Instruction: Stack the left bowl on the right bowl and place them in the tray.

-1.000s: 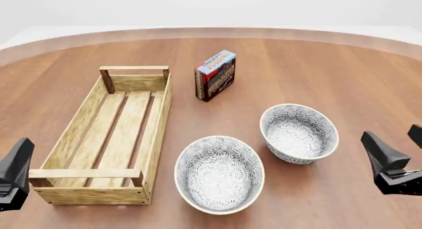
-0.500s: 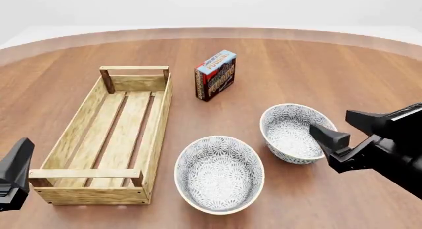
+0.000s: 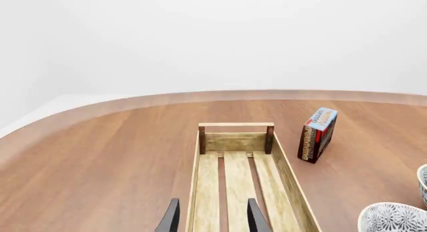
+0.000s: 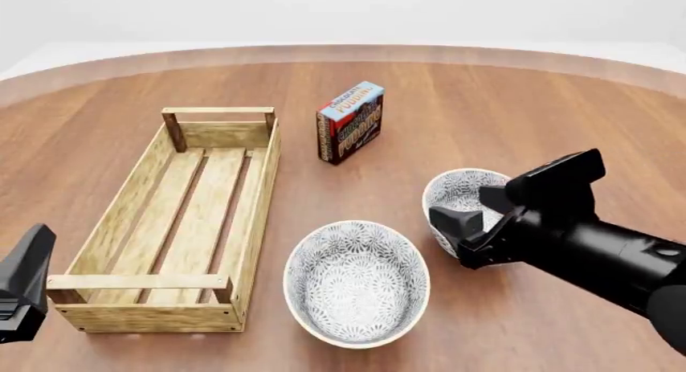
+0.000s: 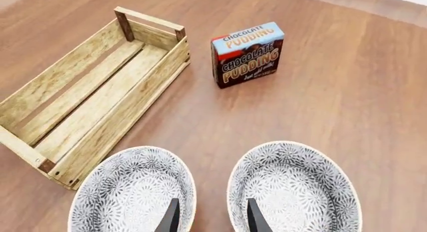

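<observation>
Two grey-white patterned bowls stand on the wooden table. The left bowl [image 4: 356, 282] is nearer; the right bowl [image 4: 463, 192] is partly hidden by my right arm. My right gripper [image 4: 473, 214] is open and empty, above the right bowl's near-left rim. In the right wrist view the gripper [image 5: 210, 219] hangs over the gap between the left bowl [image 5: 130, 192] and the right bowl [image 5: 293, 189]. The light-wood slatted tray [image 4: 257, 191] lies empty at the left. My left gripper [image 4: 24, 285] is open and empty by the tray's near-left corner, and in the left wrist view it [image 3: 212, 221] looks along the tray [image 3: 235, 142].
A small printed chocolate pudding box [image 4: 351, 121] stands upright beyond the bowls, just right of the tray's far end. It also shows in the right wrist view [image 5: 248, 54] and in the left wrist view [image 3: 317, 134]. The table's curved far edge [image 4: 343, 52] runs behind.
My right arm has swung in from the table's right edge, leftward and forward, until its open gripper is over the right bowl. The left arm, bowls and tray have not moved.
</observation>
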